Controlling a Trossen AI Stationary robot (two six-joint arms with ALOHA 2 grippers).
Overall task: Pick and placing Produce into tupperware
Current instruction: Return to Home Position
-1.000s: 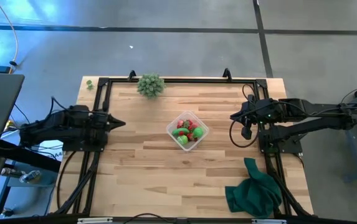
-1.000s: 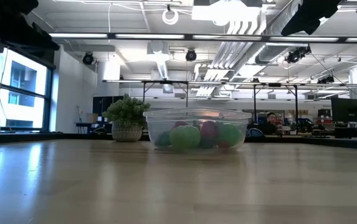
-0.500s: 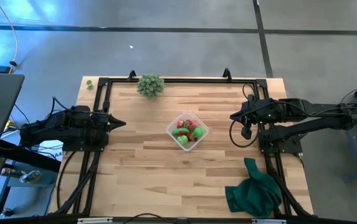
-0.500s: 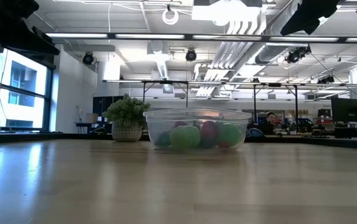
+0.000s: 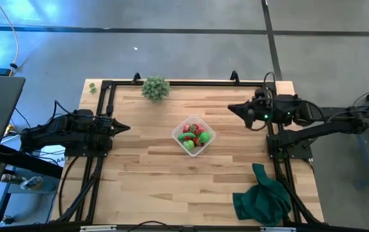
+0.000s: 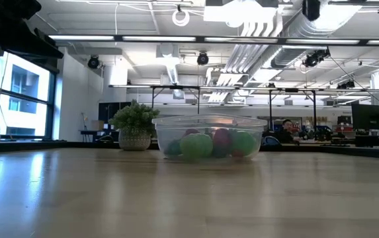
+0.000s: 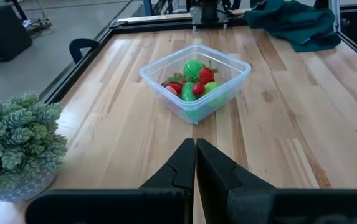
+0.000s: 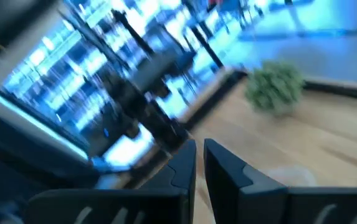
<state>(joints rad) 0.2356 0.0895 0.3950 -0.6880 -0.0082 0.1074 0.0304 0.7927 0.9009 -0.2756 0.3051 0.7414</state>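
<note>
1. Currently, the tupperware (image 5: 176, 133) sits mid-table (image 5: 158, 174), holding the produce (image 5: 192, 136).
2. Left gripper (image 5: 126, 127): fingers closed, empty, near the left edge.
3. Right gripper (image 5: 230, 107): raised, right of the tupperware; fingers seem nearly closed, view blurred.

Surface (image 5: 152, 167): pale wood planks filling the middle of the high view, edged by a black frame (image 5: 184, 83).
Centre: clear tupperware (image 5: 175, 135), sitting flat, well apart from the other things.
Upper edge, left of centre: pale green bushy plant (image 5: 155, 88), just beside the far rail.
Lower right corner: dark green cloth (image 5: 261, 196), crumpled in a heap against the frame's right rail.
</note>
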